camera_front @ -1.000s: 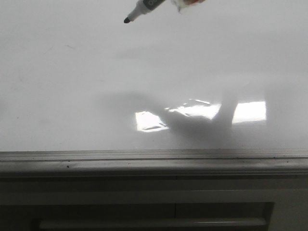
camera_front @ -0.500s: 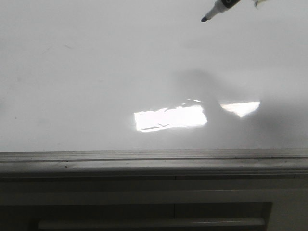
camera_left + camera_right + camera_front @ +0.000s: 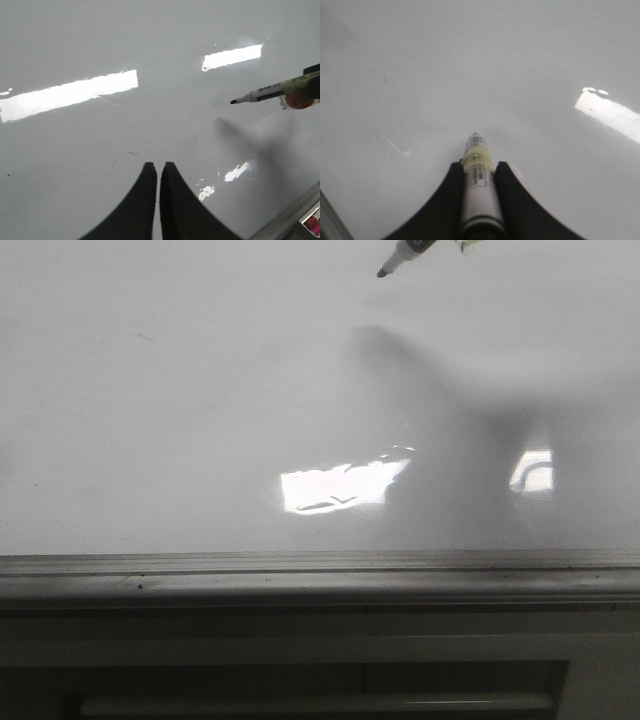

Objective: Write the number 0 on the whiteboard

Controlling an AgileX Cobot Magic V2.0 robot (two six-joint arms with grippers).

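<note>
The whiteboard (image 3: 150,410) fills the front view, glossy white, with its grey frame edge (image 3: 300,565) along the near side. No number 0 shows on it in any view. My right gripper (image 3: 477,165) is shut on a white black-tipped marker pen (image 3: 479,192). The pen (image 3: 402,255) enters at the top right of the front view, its tip held above the board, apart from its shadow. The left wrist view also shows the pen (image 3: 270,91). My left gripper (image 3: 158,165) is shut and empty, hovering over bare board.
Bright rectangular glare (image 3: 335,485) lies on the board near its front edge. A few faint thin marks (image 3: 113,166) show on the surface. A grey cabinet front (image 3: 300,680) sits below the frame. Some red objects (image 3: 312,225) lie past the board's edge.
The marker pen and right gripper moved from upper middle to the right, then back a little to the left. Their shadow shifted with them and now covers part of the glare.
</note>
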